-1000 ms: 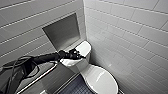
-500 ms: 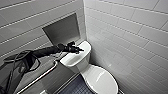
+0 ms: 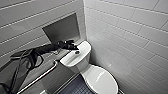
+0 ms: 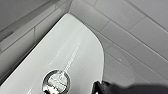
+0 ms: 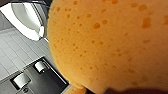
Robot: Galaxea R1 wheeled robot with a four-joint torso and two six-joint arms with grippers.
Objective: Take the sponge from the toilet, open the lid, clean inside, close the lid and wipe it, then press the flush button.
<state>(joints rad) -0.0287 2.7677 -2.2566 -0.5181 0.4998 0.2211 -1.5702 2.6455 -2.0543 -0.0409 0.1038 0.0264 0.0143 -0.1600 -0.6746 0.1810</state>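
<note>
While the sponge (image 5: 107,45) hangs well above the floor, close before the right hand (image 5: 130,91), which seems clamped on it, the left hand (image 3: 72,46) has drawn back a little across the tank (image 3: 71,59) of the toilet (image 3: 85,68) over the last second. It now hovers just beside the flush button (image 3: 77,52); how far open it is I cannot tell. With the lid (image 3: 102,80) down over the bowl, I judge the wiping done and only the flush left; behind stands the grey wall niche (image 3: 62,28).

head high over toilet (image 3: 101,80), left wrist close above shared flush button (image 4: 56,81), right wrist at sponge (image 5: 107,42)
</note>
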